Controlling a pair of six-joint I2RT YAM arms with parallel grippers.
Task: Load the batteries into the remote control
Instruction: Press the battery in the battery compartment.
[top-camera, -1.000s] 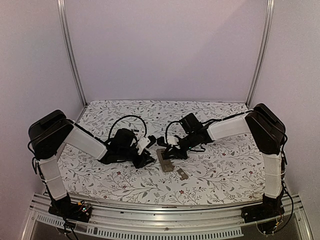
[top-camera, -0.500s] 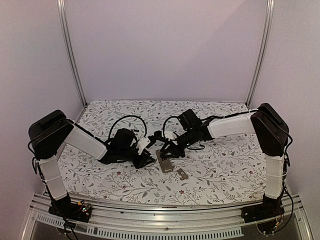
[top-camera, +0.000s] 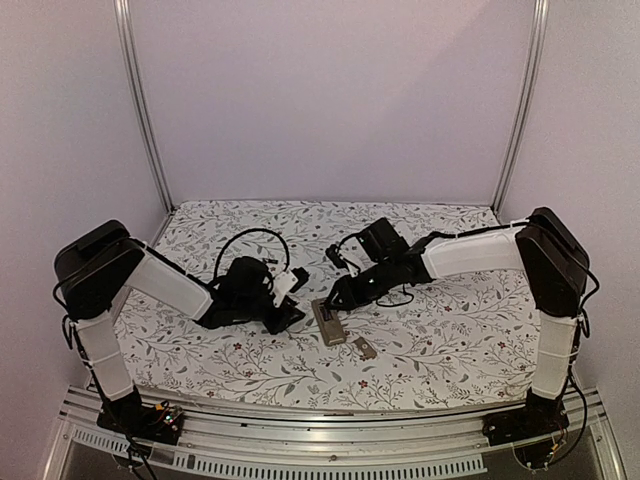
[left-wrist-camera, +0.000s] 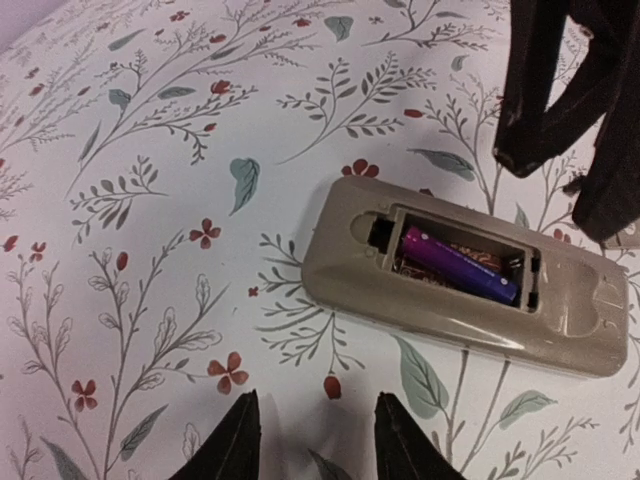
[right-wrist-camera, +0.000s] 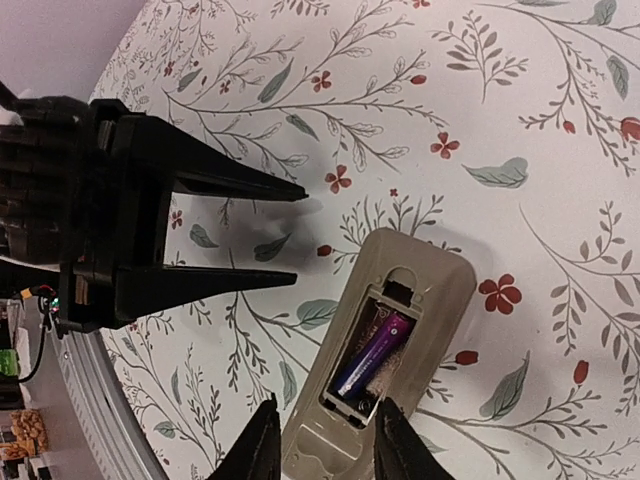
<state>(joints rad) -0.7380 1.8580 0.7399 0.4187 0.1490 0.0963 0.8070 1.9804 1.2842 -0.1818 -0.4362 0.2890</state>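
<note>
Right wrist view: the right tool (right-wrist-camera: 326, 425) hung open and empty just over the remote control (right-wrist-camera: 430, 290), which lay back-up on the surface with one purple battery (right-wrist-camera: 372, 355) lying askew in its recess. The left tool (right-wrist-camera: 300, 234) sat open nearby. I reckon the second one wanted lowering in flat, spring end first.

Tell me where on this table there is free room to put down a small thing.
Free: the rear strip of the table along the back wall, and the near-right area between the cover piece and the right arm's base. Crowded: the middle, where the left gripper, the right gripper and the remote control sit close together.
</note>
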